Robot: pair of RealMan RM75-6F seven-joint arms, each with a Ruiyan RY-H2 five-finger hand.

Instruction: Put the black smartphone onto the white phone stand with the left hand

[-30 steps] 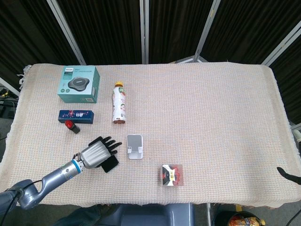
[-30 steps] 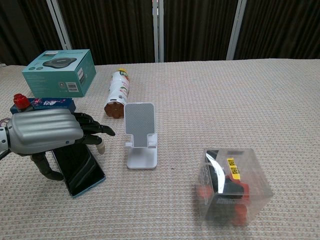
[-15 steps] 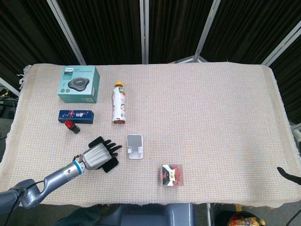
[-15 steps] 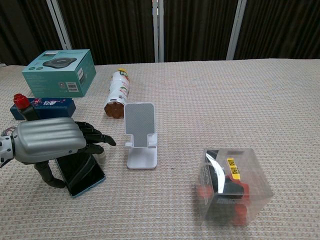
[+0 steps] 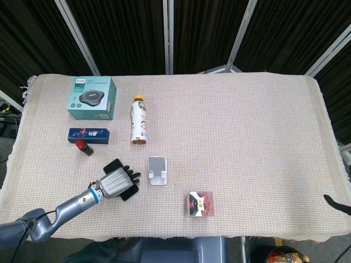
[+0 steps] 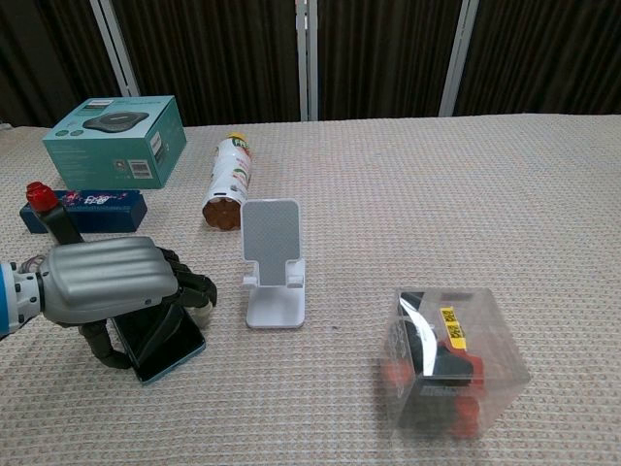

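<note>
Left hand [image 5: 115, 182] lies over the phone [image 5: 113, 165] near the front left of the table [image 5: 247, 126], seen from the head camera: its back faces up, its dark fingers reach toward the stand [image 5: 157, 171], and the phone pokes out from under it at both ends, one black corner behind the knuckles and another by the fingertips. Whether the hand has a real grip or only covers the phone I cannot tell from above. The stand sits just beside it, apart from it, its back plate empty, so the placing is not yet done. A bottle [image 5: 139, 119] lies on its side farther back, with a teal box [image 5: 92, 97] and a small blue box [image 5: 90, 135] toward the left edge (none of them in the way, I would judge). From the chest camera the left hand [image 6: 112, 280] arches over the phone [image 6: 160, 340], thumb curled down on the near side and fingers draped over the far edge, as if to clamp the thin slab by its long sides; the phone looks flat on the cloth, glossy black with a bluish rim. The stand [image 6: 274, 262] faces the camera, its lip at the bottom, and a clear cube [image 6: 448, 361] stands well off toward the other side. No right hand shows in this view; only its dark fingertips poke into the right edge of the head view.
</note>
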